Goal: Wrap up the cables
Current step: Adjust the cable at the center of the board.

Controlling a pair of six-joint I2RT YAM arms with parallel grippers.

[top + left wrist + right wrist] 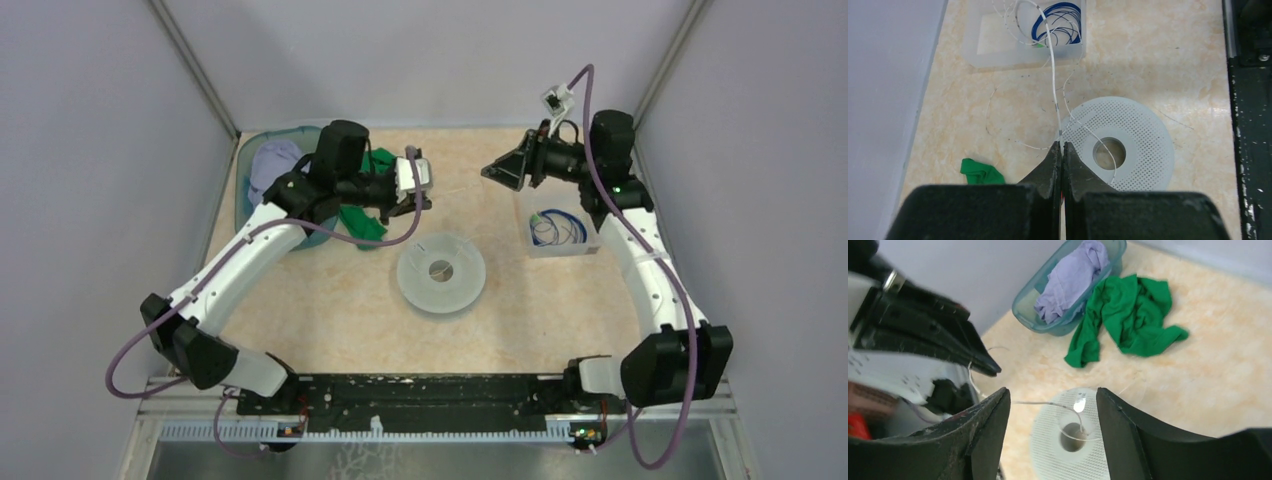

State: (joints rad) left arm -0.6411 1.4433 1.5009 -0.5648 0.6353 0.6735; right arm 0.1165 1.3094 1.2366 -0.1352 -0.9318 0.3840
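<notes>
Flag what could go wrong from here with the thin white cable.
1. The left gripper pinches the whitish cable only at its tips; a pull may slip it free.
2. That cable loops in the air between the grippers; it could snag.
3. Loose strands cross the spool and may tangle.

The desk (pixel 330 320) was beige with a pale marbled pattern. The spool (pixel 1143 125) was whitish-grey, dotted all over with tiny holes. The blue cable (pixel 1060 22) was dark blue with a green bit; the whitish cable (pixel 1052 75) bore small dark marks. One cloth (pixel 1128 315) was bright green, the other cloth (pixel 1073 275) lilac, the basket (pixel 1023 305) teal.
</notes>
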